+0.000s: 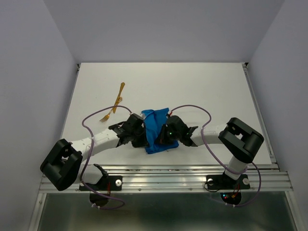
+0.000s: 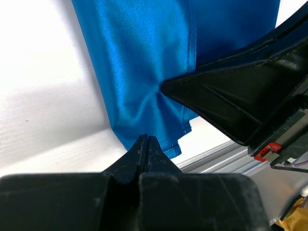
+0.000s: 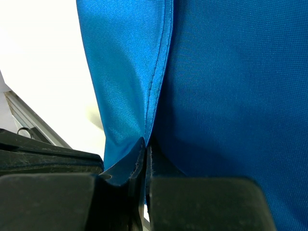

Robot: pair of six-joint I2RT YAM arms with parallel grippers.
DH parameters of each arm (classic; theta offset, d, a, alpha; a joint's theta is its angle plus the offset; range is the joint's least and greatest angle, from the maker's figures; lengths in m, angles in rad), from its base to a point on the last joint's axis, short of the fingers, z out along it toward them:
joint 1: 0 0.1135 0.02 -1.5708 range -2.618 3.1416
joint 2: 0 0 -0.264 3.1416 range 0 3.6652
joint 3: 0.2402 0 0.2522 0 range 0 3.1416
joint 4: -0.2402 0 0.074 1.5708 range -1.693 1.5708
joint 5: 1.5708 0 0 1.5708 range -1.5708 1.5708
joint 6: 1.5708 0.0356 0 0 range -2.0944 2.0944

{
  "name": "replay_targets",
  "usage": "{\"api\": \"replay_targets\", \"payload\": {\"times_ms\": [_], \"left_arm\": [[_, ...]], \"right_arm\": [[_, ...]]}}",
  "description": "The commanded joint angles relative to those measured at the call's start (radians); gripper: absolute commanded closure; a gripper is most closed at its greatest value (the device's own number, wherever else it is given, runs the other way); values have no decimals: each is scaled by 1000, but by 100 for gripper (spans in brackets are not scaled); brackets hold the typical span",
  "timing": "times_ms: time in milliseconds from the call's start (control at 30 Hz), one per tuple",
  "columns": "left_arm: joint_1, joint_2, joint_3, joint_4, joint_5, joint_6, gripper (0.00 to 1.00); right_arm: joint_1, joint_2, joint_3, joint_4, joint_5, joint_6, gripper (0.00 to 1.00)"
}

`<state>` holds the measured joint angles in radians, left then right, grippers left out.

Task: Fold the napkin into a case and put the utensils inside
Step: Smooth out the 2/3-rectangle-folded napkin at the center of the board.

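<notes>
The bright blue napkin [image 1: 157,122] lies partly folded, with a flap over its left side, at the near middle of the table. My left gripper [image 1: 143,139] is shut on its near left edge; in the left wrist view the closed tips [image 2: 147,141] meet the cloth [image 2: 139,72] at its lower corner. My right gripper [image 1: 163,138] is shut on the napkin from the right; in the right wrist view a hemmed fold [image 3: 159,72] runs into the closed tips [image 3: 146,143]. Two golden-orange utensils lie to the far left: a fork [image 1: 107,116] and another piece [image 1: 119,95].
The right gripper's black body [image 2: 236,101] sits close beside my left fingers. The metal rail [image 1: 168,174] runs along the table's near edge, just below the napkin [image 2: 216,156]. White walls enclose the table on three sides.
</notes>
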<state>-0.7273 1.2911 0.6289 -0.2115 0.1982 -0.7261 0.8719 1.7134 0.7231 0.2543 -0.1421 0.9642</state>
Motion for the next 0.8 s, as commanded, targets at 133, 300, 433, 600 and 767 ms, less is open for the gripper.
{"api": "replay_targets", "payload": {"times_ms": [133,300,433,600,767], "left_arm": [[-7,22,-20,-5,3,-2,100],[-11,76,-44,14,-3,-7,100],[-12,68,-44,3,-26,-3,100],[-12,36,-14,-15,-25,4,100],[-12,-44,58,-94,-57,31,100]], "right_arm": [[7,2,9,-10,36,-10,99],[7,-1,7,-10,36,-12,99],[7,-5,4,-9,39,-12,99],[7,-5,6,-9,39,-10,99],[7,-12,7,-12,41,-12,99]]}}
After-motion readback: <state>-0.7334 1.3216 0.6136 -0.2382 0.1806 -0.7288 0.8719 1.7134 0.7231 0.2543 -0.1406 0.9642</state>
